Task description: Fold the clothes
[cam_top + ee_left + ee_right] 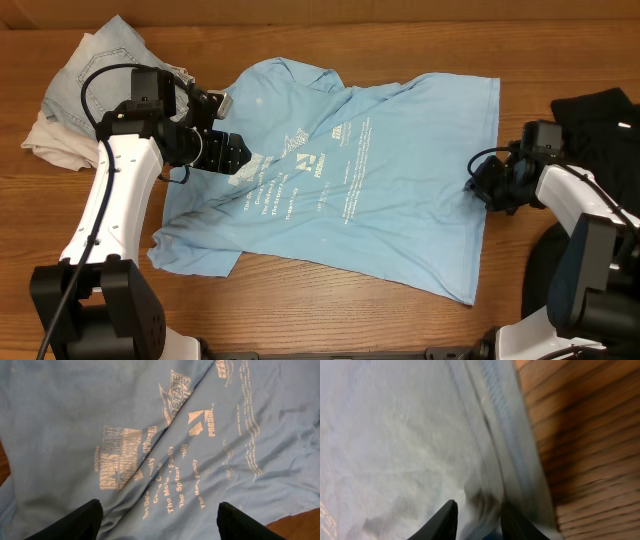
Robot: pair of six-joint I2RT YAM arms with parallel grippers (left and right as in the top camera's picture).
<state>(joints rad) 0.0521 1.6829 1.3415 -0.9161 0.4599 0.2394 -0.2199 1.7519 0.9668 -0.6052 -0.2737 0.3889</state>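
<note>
Overhead, the T-shirt (380, 170) lies spread print-up on the bench (330, 310). It is wrinkled, with a diagonal crease through its lettering (170, 485). No fold shows yet, so I judge this the opening grasp for the first fold.

The right claw (478, 510) is at the T-shirt's right hem, its jaws narrow and closing on a small pucker of cloth between them. The left claw (160, 510) hangs over the T-shirt's printed left half, jaws wide and holding nothing; whether the tips brush the cloth I cannot tell.

Next, the left claw likely needs its own edge of the T-shirt, so that both can lift and carry together without dragging.

Shorts (110, 55) lie off the T-shirt's left shoulder, and a black garment (600, 115) off its right side.
</note>
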